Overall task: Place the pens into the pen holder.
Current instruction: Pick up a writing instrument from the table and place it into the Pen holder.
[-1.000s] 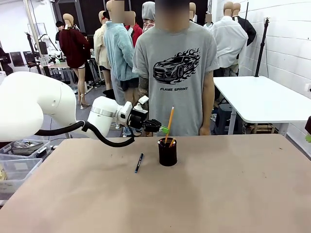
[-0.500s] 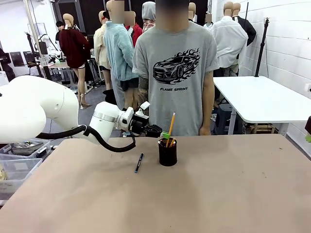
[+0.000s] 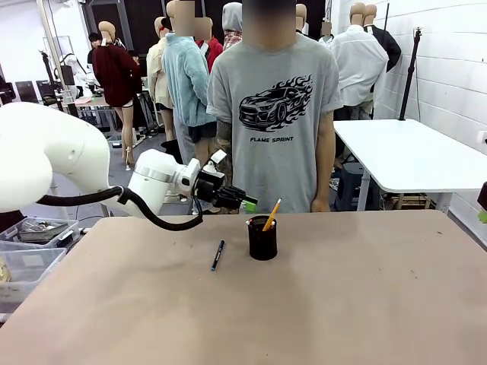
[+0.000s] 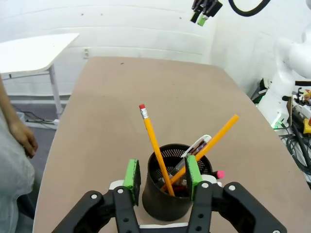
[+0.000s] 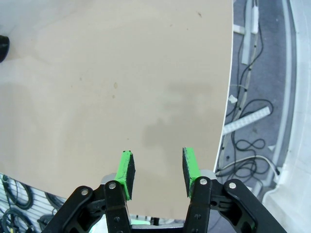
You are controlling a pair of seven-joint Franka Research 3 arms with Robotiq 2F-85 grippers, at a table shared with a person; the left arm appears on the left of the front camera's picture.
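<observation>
The pen holder (image 3: 262,239), a black mesh cup, stands at mid-table near the far edge. A yellow pencil (image 3: 272,215) leans out of it to the right. My left gripper (image 3: 245,205) hovers just up and left of the cup, open and holding nothing. In the left wrist view the gripper (image 4: 162,174) sits right above the holder (image 4: 165,199), which holds two yellow pencils (image 4: 154,145) and a whitish pen (image 4: 199,145). A black-and-blue pen (image 3: 218,255) lies on the table left of the cup. My right gripper (image 5: 156,167) is open over a bare table edge.
A person in a grey T-shirt (image 3: 275,114) stands at the far side, directly behind the cup, hands down. A clear bin (image 3: 27,262) sits off the table's left end. Cables (image 5: 252,121) lie on the floor beyond the table edge under the right gripper.
The left gripper has opened and let go of the yellow pencil, which dropped deeper into the cup and now leans right. The gripper drew back slightly to the left.
</observation>
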